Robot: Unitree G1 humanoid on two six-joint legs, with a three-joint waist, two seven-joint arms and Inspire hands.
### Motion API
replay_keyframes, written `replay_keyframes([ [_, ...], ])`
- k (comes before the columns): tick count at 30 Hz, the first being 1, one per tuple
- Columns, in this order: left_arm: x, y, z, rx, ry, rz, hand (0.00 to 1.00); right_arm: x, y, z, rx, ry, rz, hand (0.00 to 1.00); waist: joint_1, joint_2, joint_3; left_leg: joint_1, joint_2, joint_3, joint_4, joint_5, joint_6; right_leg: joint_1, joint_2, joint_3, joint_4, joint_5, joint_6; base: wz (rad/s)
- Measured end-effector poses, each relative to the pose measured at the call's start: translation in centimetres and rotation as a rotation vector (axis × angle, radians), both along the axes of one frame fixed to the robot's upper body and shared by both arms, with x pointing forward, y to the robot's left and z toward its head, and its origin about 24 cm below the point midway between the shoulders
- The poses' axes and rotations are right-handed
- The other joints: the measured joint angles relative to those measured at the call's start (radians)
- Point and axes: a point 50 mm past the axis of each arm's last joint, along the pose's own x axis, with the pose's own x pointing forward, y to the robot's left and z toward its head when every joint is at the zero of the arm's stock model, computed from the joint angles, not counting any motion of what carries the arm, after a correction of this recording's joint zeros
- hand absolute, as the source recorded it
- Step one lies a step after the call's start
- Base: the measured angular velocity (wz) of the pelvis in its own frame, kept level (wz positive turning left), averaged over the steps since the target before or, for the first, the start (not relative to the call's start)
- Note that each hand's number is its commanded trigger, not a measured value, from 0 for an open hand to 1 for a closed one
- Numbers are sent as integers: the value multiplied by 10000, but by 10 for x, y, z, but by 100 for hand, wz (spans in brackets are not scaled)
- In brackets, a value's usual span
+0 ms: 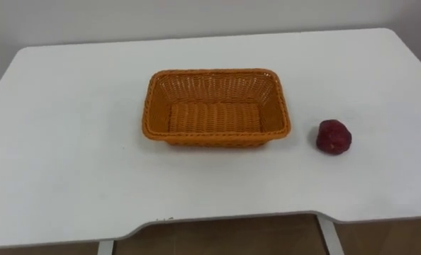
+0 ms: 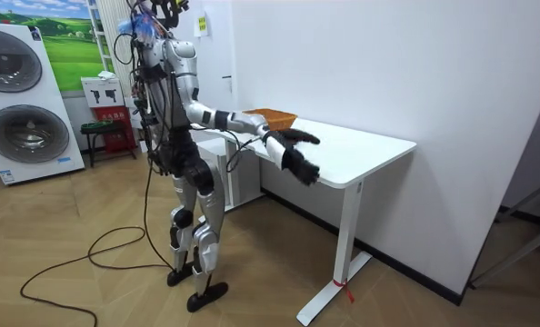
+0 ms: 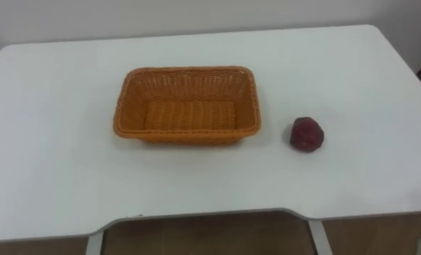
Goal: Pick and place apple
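Observation:
A dark red apple [image 1: 334, 137] [image 3: 307, 134] lies on the white table [image 1: 69, 142], a little to the right of an orange woven basket [image 1: 156, 106] [image 3: 126, 106]. Nothing lies in the basket, which sits mid-table. In the room view I stand at the table's front edge with only my right arm held forward. My left hand [image 2: 295, 136] hangs down at my side, fingers straight. My right hand [image 2: 301, 169] is higher, at the table's front edge, fingers relaxed and holding nothing.
The table's front edge has a curved cut-out [image 1: 217, 221] right before me. A white wall [image 2: 361, 64] backs the table. Two washing machines [image 2: 20, 100] and a small dark green stool [image 2: 111, 127] stand behind me at the room view's left.

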Motion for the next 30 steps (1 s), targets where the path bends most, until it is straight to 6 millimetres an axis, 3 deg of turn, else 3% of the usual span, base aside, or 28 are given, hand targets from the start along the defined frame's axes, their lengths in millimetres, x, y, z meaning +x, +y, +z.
replay_keyframes([
  [4, -4, -4, -2, 24, 291, -262, 0, 19, 16, 42, -2924, 339, 754, 0, 198, 8, -13, -135, -7, -72, 10, 13, 4, -63, -1, -36, -6, 5, -6, 3],
  [9, 1, -12, -4, -173, 355, -1026, 0, 37, 41, 61, -4978, 736, 1958, 0, 534, 1, 2, -55, -5, -63, -58, 13, 4, -3, -3, -44, -43, 8, -5, 0],
  [17, 2, -17, -5, -366, 322, -1602, 0, 64, 81, 52, -5936, 1184, 5730, 0, 568, 123, 28, 56, 53, -63, -56, 10, -2, 258, 18, -191, -346, 120, -35, 1],
  [24, 2, -18, -6, -672, 270, -1690, 0, 69, 96, 37, -6075, 1732, 7659, 0, 586, 234, -25, 28, 126, -56, -49, 10, -4, 215, 25, -188, -342, 160, -33, 0],
  [30, 8, -18, -5, -742, 103, -1805, 0, 71, 107, 13, -5925, 2737, 9498, 0, 749, 139, -31, 85, 135, -77, -34, 12, -8, 248, 30, -200, -337, 167, -42, 0],
])
